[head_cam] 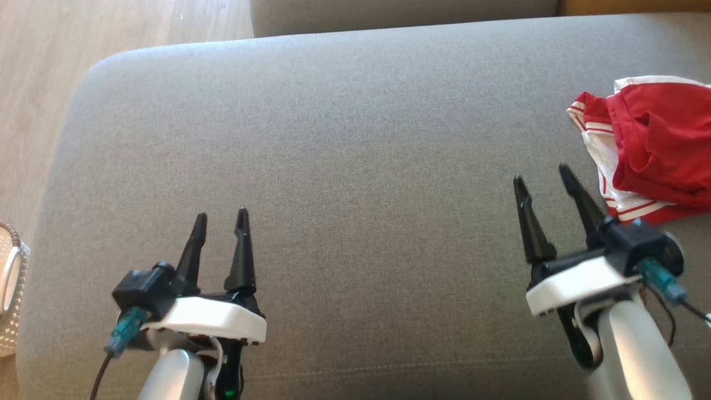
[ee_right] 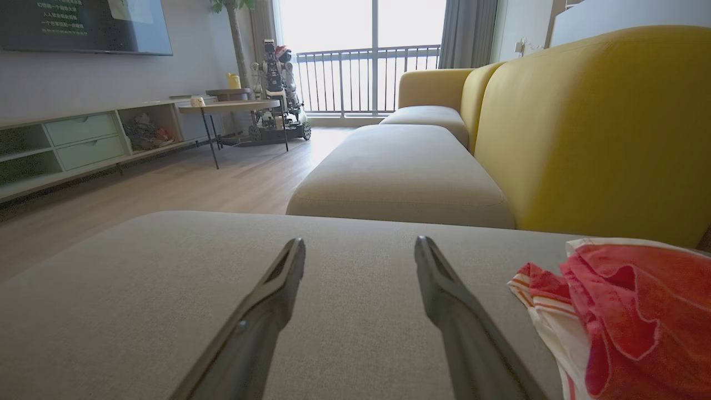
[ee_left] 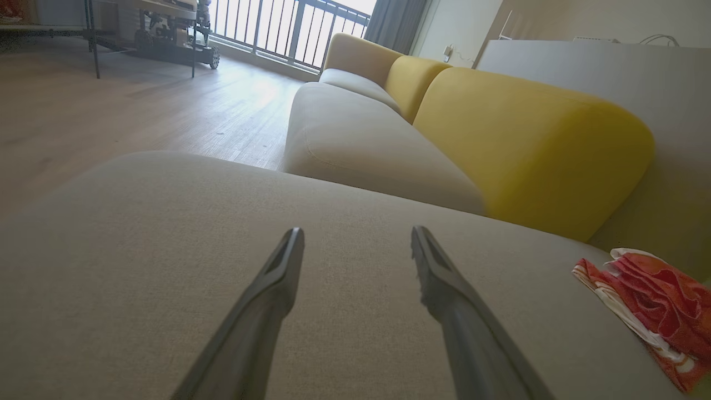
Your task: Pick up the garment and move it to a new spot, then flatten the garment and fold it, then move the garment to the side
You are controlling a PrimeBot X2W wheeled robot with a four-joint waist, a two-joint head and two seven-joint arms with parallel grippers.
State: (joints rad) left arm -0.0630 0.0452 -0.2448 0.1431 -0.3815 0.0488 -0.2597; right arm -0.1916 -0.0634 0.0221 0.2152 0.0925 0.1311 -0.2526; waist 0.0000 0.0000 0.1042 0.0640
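The garment (head_cam: 650, 150) is a crumpled red piece with white striped trim, lying at the right edge of the grey sofa cushion (head_cam: 344, 139). It also lies low on the right in the left wrist view (ee_left: 650, 305) and in the right wrist view (ee_right: 616, 311). My right gripper (head_cam: 544, 175) hovers open just left of the garment, not touching it, with nothing between its fingers. Over the cushion's near left part my left gripper (head_cam: 221, 214) stands open and empty, far from the garment.
Yellow backrests (ee_right: 589, 133) rise behind the cushion, and a second grey seat (ee_right: 400, 172) adjoins it. Wooden floor (head_cam: 33, 83) lies off the cushion's left edge. A woven basket (head_cam: 11, 289) sits at the near left. A side table (ee_right: 233, 111) and another robot (ee_right: 275, 72) stand across the room.
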